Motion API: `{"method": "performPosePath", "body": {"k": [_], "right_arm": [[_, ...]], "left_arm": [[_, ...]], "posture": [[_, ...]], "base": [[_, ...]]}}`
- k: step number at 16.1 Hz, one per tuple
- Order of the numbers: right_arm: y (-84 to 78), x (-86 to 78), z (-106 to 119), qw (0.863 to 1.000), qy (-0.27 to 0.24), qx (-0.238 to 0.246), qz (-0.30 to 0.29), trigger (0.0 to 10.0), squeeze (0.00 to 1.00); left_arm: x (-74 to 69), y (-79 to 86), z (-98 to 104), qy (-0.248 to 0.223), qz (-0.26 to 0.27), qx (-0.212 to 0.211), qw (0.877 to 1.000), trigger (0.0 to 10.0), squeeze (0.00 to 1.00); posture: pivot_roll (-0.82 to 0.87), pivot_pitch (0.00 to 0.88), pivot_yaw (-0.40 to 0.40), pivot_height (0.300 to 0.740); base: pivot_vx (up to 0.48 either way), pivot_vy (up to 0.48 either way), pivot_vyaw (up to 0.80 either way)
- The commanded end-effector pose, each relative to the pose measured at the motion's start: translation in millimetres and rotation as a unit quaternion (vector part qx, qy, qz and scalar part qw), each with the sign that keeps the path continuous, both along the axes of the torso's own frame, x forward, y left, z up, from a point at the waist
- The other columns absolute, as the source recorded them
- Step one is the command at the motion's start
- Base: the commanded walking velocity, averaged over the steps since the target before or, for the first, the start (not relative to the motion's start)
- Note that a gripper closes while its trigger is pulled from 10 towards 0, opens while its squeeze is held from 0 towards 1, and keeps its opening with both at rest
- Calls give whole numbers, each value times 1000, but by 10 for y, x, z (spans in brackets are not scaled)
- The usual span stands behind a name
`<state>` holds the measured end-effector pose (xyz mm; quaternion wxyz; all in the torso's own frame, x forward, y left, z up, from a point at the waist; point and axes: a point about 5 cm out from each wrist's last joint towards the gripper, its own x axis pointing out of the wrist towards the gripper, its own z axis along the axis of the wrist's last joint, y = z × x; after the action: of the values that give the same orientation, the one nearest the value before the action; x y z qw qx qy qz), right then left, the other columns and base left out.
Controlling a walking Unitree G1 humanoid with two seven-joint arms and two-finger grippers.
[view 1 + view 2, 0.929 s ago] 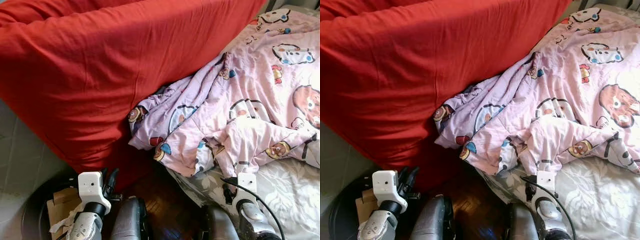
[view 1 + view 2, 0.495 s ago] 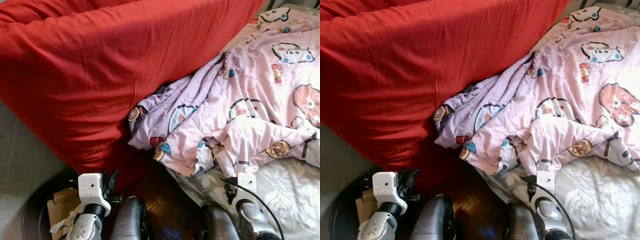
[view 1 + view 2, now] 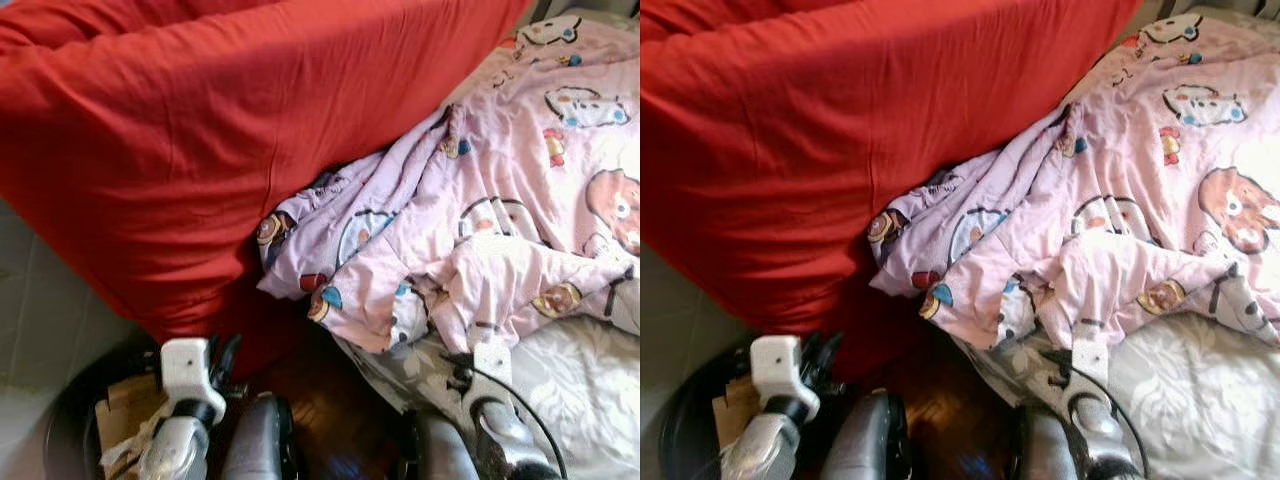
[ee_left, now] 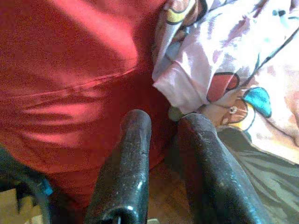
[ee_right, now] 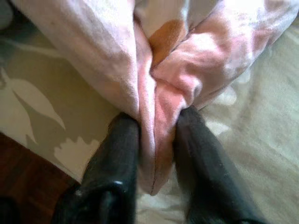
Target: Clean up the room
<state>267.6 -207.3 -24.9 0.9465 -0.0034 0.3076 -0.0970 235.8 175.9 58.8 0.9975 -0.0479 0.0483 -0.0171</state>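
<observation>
Pink quilt fold clenched in right claw; left claw nearly closed, empty; red cover beside.

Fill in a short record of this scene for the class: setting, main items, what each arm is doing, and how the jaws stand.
Setting: bed with grey leaf-print sheet, wooden floor
Red cover: draped beside the bed
Pink cartoon quilt: crumpled on the sheet
Right gripper: jaws closed on a fold of the quilt's edge
Left gripper: raised, near the red cover, jaws nearly together, holding nothing
</observation>
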Motion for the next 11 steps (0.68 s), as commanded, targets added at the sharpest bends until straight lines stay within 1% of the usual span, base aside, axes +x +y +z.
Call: {"method": "performPosePath", "body": {"k": [1, 3, 4, 5, 6, 7, 8, 10, 11], "right_arm": [[32, -69, -68, 1000, 16, 11, -3, 0, 0], [22, -87, -80, 1000, 17, 12, -5, 0, 0], [-2, -131, -106, 1000, 19, 13, -9, 0, 0], [-10, -167, -129, 1000, 22, 14, -9, 0, 0], [-35, -215, -156, 1000, 23, 14, -13, 0, 0], [-51, -232, -159, 1000, 18, 17, -18, 0, 0], [-57, -236, -156, 1000, 13, 19, -21, 0, 0], [-45, -240, -134, 999, -17, 28, -26, 0, 0], [-39, -230, -114, 999, -32, 30, -26, 0, 0]], "left_arm": [[-52, 66, -101, 18, 12, 1, 1000, 10000, 0], [11, 93, -138, 22, 14, 2, 1000, 10000, 0], [56, 116, -198, 32, 17, 2, 999, 10000, 0], [82, 135, -241, 39, 20, 3, 999, 10000, 0], [134, 153, -291, 45, 24, 2, 999, 10000, 0], [191, 159, -331, 50, 25, 2, 998, 10000, 0], [218, 166, -353, 54, 26, 0, 998, 10000, 0], [231, 227, -492, 84, 44, -4, 995, 10000, 0], [234, 235, -522, 90, 45, -3, 995, 10000, 0]], "posture": [[91, 141, 52, 621], [77, 94, 51, 621], [69, 60, 53, 621], [62, 45, 53, 621], [40, 6, 57, 621], [26, 0, 62, 621], [13, 0, 66, 621], [-36, 0, 85, 621], [-48, 0, 91, 621]], "base": [[0, 0, 0], [0, 0, 0], [0, 0, 0], [0, 0, 0], [0, 0, 0], [0, 0, 0], [0, 0, 0], [0, 0, 0], [0, 0, 0]]}}
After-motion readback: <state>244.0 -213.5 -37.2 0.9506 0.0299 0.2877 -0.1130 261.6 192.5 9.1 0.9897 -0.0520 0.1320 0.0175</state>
